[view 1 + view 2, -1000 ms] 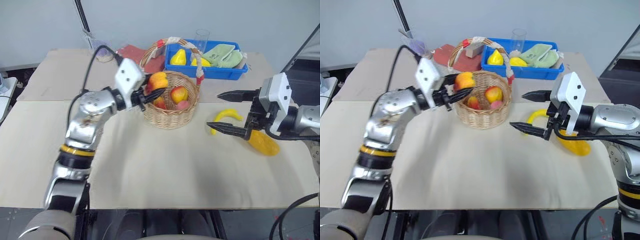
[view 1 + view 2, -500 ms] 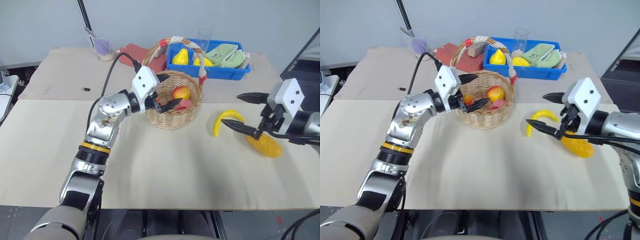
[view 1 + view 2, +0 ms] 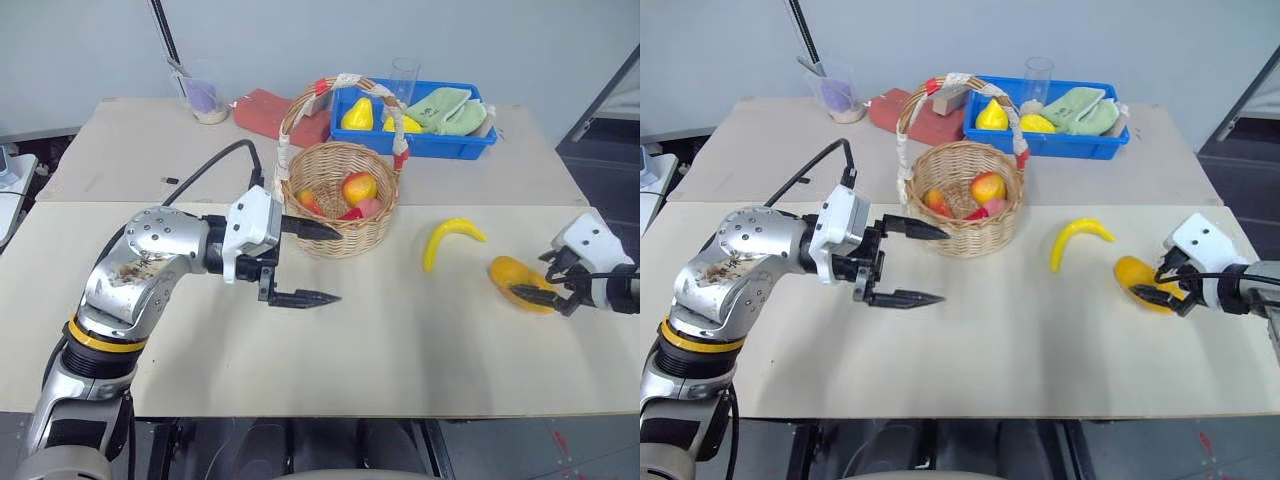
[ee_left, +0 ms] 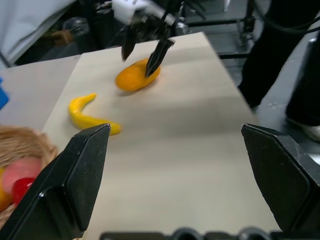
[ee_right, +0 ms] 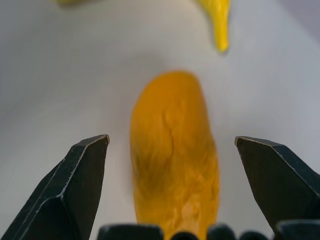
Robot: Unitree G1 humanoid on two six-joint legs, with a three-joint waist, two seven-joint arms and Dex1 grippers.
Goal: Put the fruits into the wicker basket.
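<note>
The left gripper (image 3: 305, 262) hangs wide and empty just before the wicker basket (image 3: 340, 195), which holds red-orange fruits (image 3: 358, 187), while near the desk's right edge the right gripper (image 5: 175, 185), also wide, straddles the mango (image 5: 172, 160) beside the banana (image 3: 448, 241).

Brushed silver, rounded arm shells, scuffed with brownish marks on the left forearm. Yellow-orange ring with black band at the left elbow joint. White angular block behind each gripper. Left gripper (image 3: 305, 263): two black, tapering, pointed fingers on a black mount. Right gripper (image 3: 1159, 285): same black fingers, white housing, grey sleeve behind. Black cable looping over the left arm.
</note>
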